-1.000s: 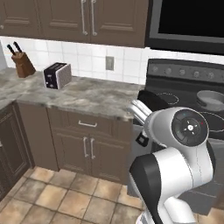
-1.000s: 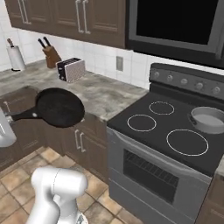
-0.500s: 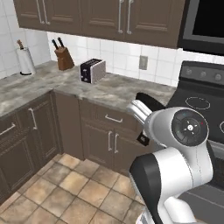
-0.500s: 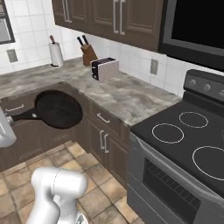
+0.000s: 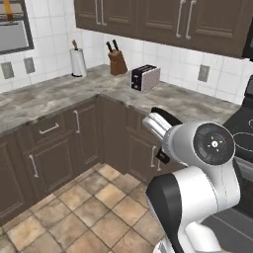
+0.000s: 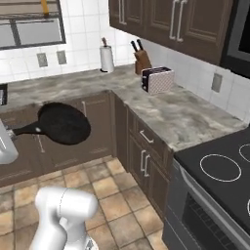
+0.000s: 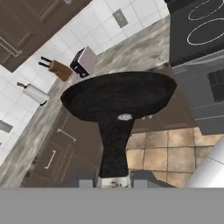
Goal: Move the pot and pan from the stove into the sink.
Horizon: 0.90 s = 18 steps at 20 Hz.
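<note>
Toaster (image 5: 145, 78), knife block (image 5: 117, 61) & paper-towel roll (image 5: 77, 62) on marble counter (image 5: 44, 99)

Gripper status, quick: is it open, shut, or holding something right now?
Gripper: shut on the pan, clamped on the end of its handle and holding it up off the counter, above the floor.

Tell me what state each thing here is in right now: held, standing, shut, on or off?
pan: held by its handle in the air, over the floor.
fingers: shut on the pan's handle.
stove: nothing on the burner rings in view.
toaster: standing on the counter.
cabinet doors: shut.
paper towel roll: upright.
</note>
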### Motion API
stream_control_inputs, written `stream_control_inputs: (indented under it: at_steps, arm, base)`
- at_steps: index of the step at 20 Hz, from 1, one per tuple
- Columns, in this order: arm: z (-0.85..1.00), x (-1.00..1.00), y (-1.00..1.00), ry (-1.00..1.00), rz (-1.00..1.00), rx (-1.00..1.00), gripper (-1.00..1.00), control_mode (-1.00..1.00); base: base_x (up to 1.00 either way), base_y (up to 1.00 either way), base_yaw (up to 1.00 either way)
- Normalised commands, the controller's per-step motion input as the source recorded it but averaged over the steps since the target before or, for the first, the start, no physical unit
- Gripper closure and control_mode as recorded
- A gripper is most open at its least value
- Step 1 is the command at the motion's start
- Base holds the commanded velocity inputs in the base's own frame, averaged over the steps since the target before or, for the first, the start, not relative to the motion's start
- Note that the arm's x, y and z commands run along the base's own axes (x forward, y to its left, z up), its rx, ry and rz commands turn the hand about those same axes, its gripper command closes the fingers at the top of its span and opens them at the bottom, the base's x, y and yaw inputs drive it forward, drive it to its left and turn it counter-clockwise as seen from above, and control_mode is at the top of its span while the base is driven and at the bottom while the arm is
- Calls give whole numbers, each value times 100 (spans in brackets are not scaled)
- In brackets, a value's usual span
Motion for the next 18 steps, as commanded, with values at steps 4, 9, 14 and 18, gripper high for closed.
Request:
stream_control_inputs:
  at_steps: [4, 9, 14, 18]
  arm:
    - [0, 0, 0, 0, 0, 0, 100, 100]
    - [0, 0, 0, 0, 0, 0, 100, 100]
    - [0, 0, 0, 0, 0, 0, 100, 100]
    - [0, 0, 0, 0, 0, 0, 100, 100]
  base:
    - [-17, -13, 43]
    - [-18, -9, 45]
    - [-19, -9, 44]
    - [-19, -11, 44]
